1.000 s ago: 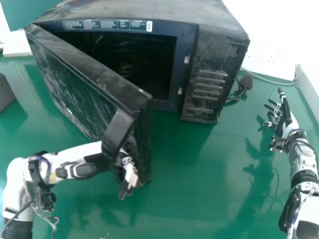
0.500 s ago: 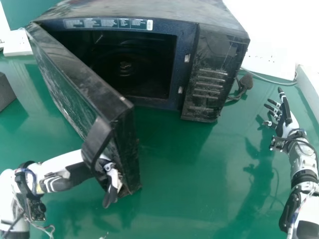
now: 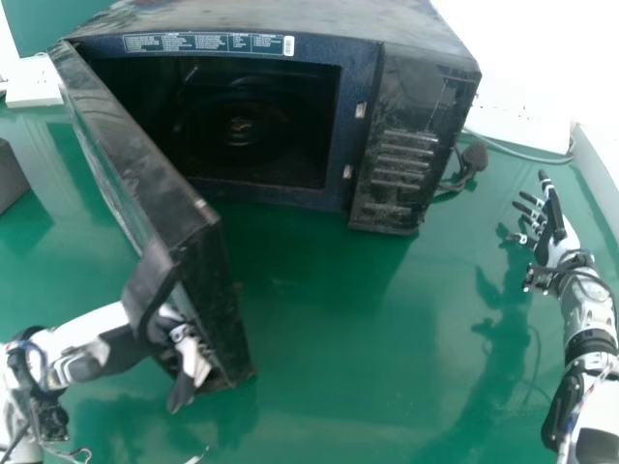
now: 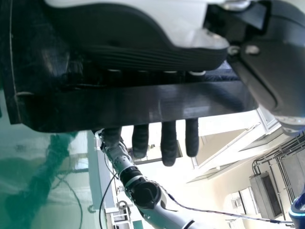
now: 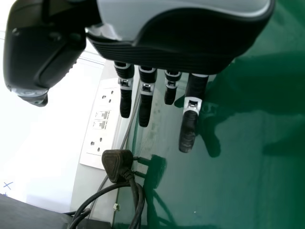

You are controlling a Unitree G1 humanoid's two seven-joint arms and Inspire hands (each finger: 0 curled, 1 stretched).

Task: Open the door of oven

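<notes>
"Leftmost item?"

"Grey block (image 3: 10, 177), plain, lying on the green table (image 3: 329, 416) beyond the left hand (image 3: 191, 363)."

"And that hand?"

"Reaching through the loop of the handle (image 3: 147, 290); fingers (image 4: 168, 143) curling round the black bar, thumb standing apart."

"Next, the door?"

"Door (image 3: 145, 169), black, glossy outer face, dusty and scuffed along its edge. Hinging at the oven's left side, standing wide open, its free end sitting just beside the left hand."

"Oven (image 3: 290, 17) itself?"

"Sitting beyond the left hand, between both hands sideways. Black casing, wearing pale scuffs; dark blue front frame bearing a label strip (image 3: 203, 43); shadowy cavity (image 3: 242, 126) showing a round form inside; two small slots at the opening's right; right-hand panel (image 3: 401, 145) carrying raised ridges."

"Anything further right?"

"Black plug (image 3: 474, 157), lying beyond the right hand (image 3: 559, 240) and to its left. That hand is hovering open over the table, fingers extending, holding nothing, well apart from the oven."
</notes>
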